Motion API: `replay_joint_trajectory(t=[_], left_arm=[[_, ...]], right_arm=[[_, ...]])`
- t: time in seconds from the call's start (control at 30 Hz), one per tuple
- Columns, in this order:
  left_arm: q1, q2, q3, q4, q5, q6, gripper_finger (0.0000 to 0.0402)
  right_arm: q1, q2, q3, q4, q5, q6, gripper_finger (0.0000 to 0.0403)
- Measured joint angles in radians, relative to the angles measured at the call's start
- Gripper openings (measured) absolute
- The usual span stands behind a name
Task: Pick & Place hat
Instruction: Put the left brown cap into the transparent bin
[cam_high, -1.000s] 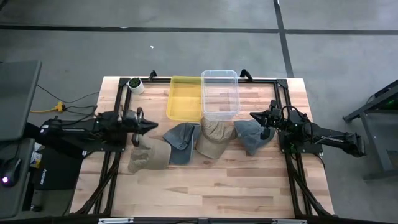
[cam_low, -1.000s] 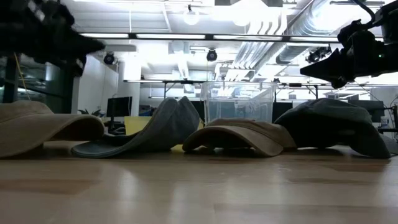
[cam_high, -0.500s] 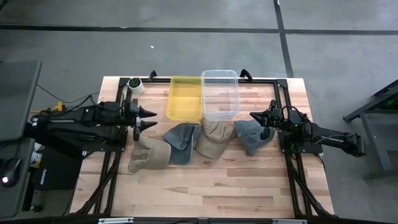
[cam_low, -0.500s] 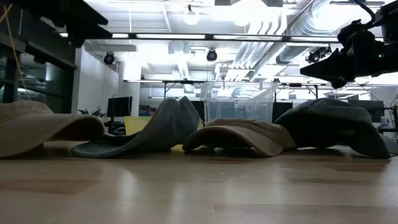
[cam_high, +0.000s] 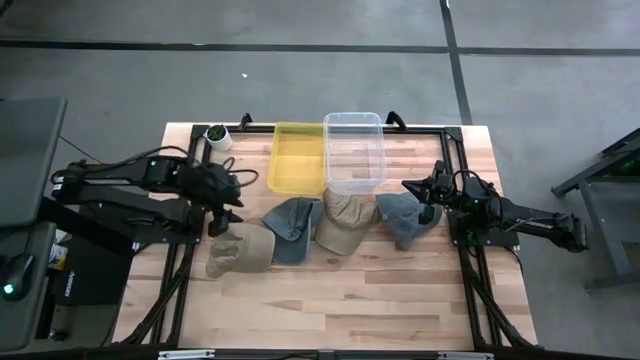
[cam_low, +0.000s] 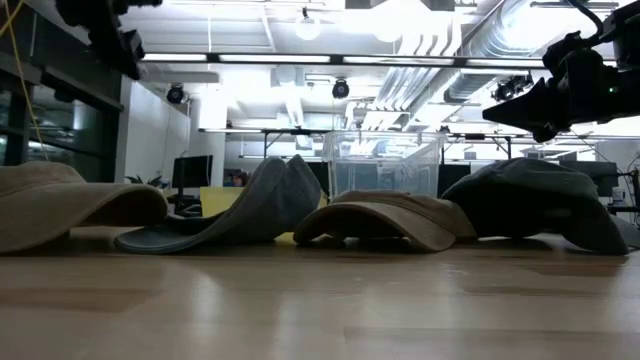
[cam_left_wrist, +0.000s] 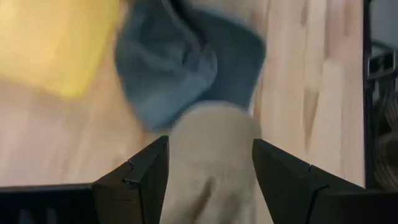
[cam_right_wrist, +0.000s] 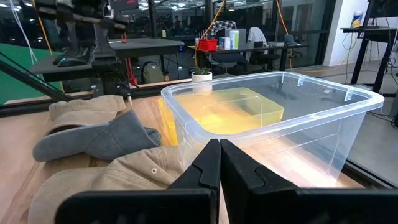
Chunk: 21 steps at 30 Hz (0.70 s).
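Several caps lie in a row, brims on the wooden table: a tan hat (cam_high: 240, 250) at the left, a blue-grey hat (cam_high: 291, 226), a second tan hat (cam_high: 345, 222) and a dark grey hat (cam_high: 405, 218). My left gripper (cam_high: 230, 198) hangs open above the table, tipped downward over the left tan hat (cam_left_wrist: 214, 155), touching nothing. The blue-grey hat (cam_left_wrist: 180, 68) lies beyond it. My right gripper (cam_high: 412, 188) is shut and level above the dark grey hat's far edge, and holds nothing.
A yellow bin (cam_high: 298, 157) and a clear plastic bin (cam_high: 354, 150) stand side by side behind the hats. A small potted plant (cam_high: 217, 136) sits at the far left corner. A black frame (cam_high: 455, 160) borders the table. Bare wood lies toward the near edge.
My left gripper has stayed at the same height above the table, tipped from level to pointing steeply down, drawn back a little toward the table's left edge, and opened. The hats have not moved.
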Motion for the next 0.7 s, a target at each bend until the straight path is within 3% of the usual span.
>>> replay_joint_trajectory(t=[0.27,0.7], left_arm=[[-0.014,0.119,0.038,-0.109,0.134,0.098,0.0209],[-0.143,0.343,0.038,-0.132,0.063,0.269,0.0209]], right_arm=[[0.0,0.0,0.0,0.0,0.0,0.0,0.0],[0.0,0.0,0.0,0.0,0.0,0.0,0.0]])
